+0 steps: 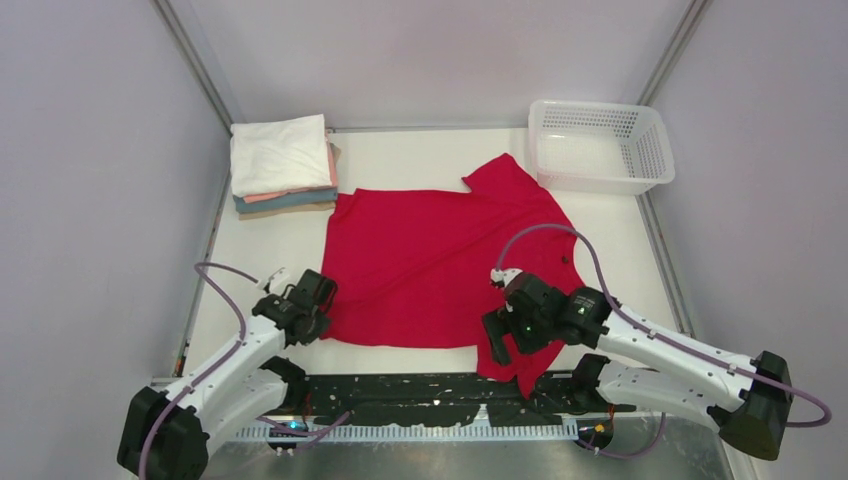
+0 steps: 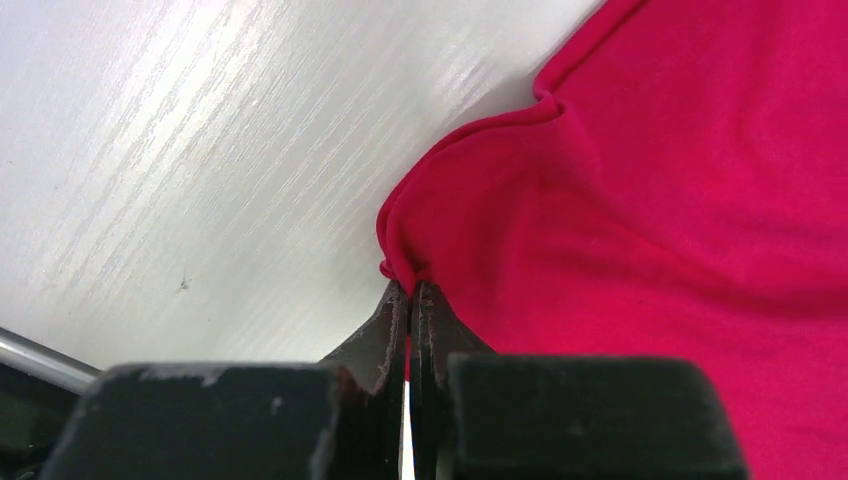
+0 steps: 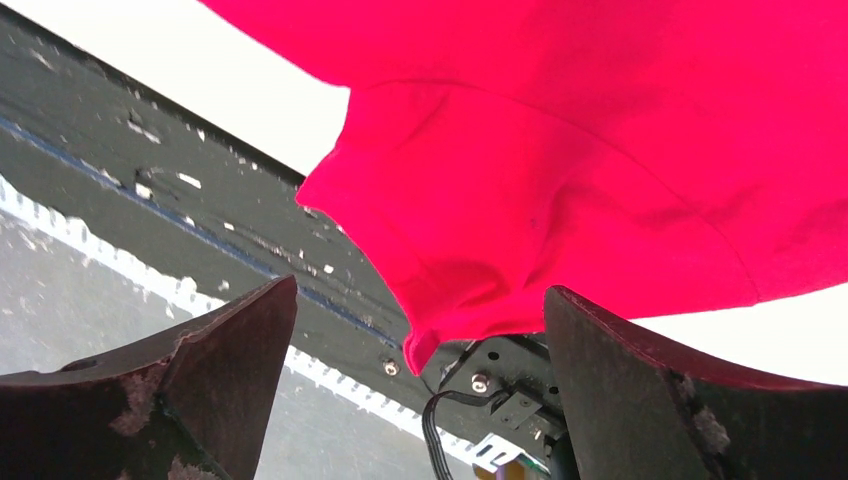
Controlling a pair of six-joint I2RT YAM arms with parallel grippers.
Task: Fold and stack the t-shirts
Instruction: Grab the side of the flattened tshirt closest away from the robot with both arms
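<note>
While the red t-shirt (image 1: 440,260) lies spread across the middle of the white table (image 1: 420,150), I have the left gripper (image 1: 316,300) pinched together on its near-left corner. The left wrist view shows the black fingers (image 2: 385,335) squeezing a small fold of hem, with bare tabletop alongside. The right gripper (image 1: 497,345) hovers with its jaws wide apart at the shirt's near-right sleeve (image 1: 520,372), which droops past the table edge over the black base plate (image 1: 400,395). Only the right wrist view shows that sleeve hanging between the two fingers; whether either one touches the cloth I cannot tell. The overhead view alone takes in the folded stack (image 1: 283,165), white on top, just beside the shirt's far-left corner, and the white mesh basket (image 1: 655,150) at far right, close by the far sleeve.
</note>
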